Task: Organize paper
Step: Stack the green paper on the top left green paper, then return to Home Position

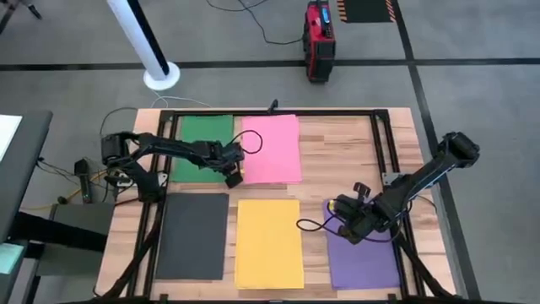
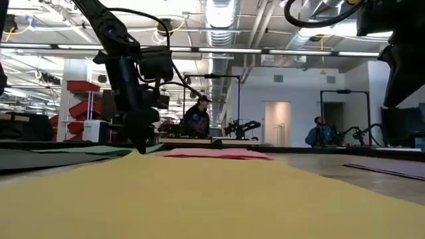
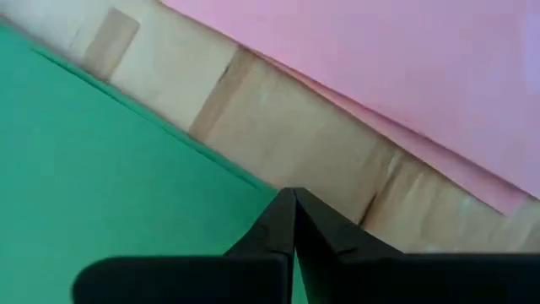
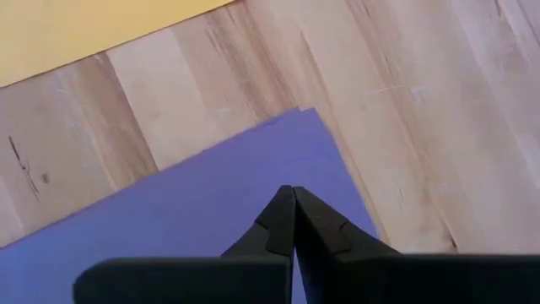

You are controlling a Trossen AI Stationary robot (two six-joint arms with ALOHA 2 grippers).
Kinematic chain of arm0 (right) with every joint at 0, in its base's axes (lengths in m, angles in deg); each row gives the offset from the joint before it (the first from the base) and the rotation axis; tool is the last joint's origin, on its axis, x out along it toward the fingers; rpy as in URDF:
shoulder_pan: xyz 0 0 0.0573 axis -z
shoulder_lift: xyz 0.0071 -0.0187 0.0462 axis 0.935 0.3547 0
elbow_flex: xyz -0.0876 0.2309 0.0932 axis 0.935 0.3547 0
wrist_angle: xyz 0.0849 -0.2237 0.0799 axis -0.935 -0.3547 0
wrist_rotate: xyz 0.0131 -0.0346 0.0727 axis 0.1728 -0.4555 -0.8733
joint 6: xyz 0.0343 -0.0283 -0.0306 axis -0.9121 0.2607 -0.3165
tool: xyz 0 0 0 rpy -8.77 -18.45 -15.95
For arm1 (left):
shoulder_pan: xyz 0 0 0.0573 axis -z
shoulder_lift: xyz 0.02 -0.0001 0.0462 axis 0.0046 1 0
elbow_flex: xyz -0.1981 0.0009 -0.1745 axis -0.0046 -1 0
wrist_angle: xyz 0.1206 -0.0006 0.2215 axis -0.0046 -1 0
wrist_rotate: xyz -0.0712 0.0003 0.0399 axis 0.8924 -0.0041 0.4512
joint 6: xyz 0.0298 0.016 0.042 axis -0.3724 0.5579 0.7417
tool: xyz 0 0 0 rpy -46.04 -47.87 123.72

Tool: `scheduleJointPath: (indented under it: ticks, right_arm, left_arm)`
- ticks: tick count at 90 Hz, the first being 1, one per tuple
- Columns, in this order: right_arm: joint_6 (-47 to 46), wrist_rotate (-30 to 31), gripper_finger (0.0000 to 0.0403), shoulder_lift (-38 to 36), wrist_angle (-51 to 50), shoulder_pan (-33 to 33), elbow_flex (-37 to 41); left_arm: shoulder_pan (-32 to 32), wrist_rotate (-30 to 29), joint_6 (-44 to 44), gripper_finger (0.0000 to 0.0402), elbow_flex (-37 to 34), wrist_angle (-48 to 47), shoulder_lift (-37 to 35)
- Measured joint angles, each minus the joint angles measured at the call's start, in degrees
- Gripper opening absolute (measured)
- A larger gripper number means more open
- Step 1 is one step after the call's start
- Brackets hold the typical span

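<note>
Several sheets of paper lie flat on the wooden table: green (image 1: 205,149) and pink (image 1: 272,149) at the far side, dark grey (image 1: 192,236), yellow (image 1: 269,243) and purple (image 1: 364,257) at the near side. My left gripper (image 1: 234,176) is shut, its tips at the green sheet's right edge (image 3: 253,179), close to the near right corner. In the low view it (image 2: 139,147) reaches down to sheet level. My right gripper (image 1: 342,211) is shut over the purple sheet (image 4: 211,211), just inside its far left corner (image 4: 310,111). My left gripper sets its shut fingertips (image 3: 287,211) on the green sheet's right edge (image 3: 240,173) near the near corner, coming from above and slanting down. The sheet lies flat on the table. My right gripper points its shut fingertips (image 4: 287,207) down at the purple sheet; whether they touch it, I cannot tell.
A strip of bare wood (image 3: 287,127) separates the green and pink sheets. Bare tabletop (image 1: 346,152) lies right of the pink sheet. A black frame (image 1: 381,143) runs around the work area. Beyond the table, people sit at desks in the room (image 2: 197,119).
</note>
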Motion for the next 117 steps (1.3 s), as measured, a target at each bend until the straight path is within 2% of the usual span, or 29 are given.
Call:
scheduleJointPath:
  ticks: [15, 35, 44, 54, 68, 84, 101, 117]
  right_arm:
    - [0.02, 0.02, 0.0, 0.0, 0.07, 0.0, 0.0]
    - [1.94, 0.48, 0.0, 0.0, 2.21, 0.11, 0.0]
    - [4.6, 1.2, 0.0, 0.0, 5.48, 0.65, 0.0]
    - [11.86, 5.21, 0.0, 0.0, 11.91, 0.88, 1.13]
    - [17.68, 8.86, 0.0, -1.81, 17.31, 1.23, 3.94]
    - [25.75, 9.25, 0.0, -10.36, 32.52, 3.02, 11.98]
    - [36.77, 8.95, 0.0, -24.24, 49.53, 5.26, 22.39]
    - [46.18, 4.61, 0.0, -36.4, 62.09, 9.14, 31.11]
  left_arm:
    - [1.12, 0.03, 0.04, 0.0, 0.0, 0.33, -1.97]
    - [3.72, 2.29, 0.63, 0.0, 0.02, -0.26, -10.27]
    - [6.27, 4.05, 2.45, 0.0, 0.02, -0.85, -13.86]
    - [9.01, 4.51, 3.11, 0.0, 0.02, -0.25, -17.03]
    - [11.19, 5.54, 3.41, 0.0, -1.07, 8.13, -21.37]
    - [11.45, 11.04, 4.85, 0.0, -6.86, 24.5, -26.61]
    - [11.39, 11.36, 4.6, 0.0, -16.08, 39.35, -31.36]
    - [10.59, 11.82, 2.16, 0.0, -25.61, 50.77, -36.65]
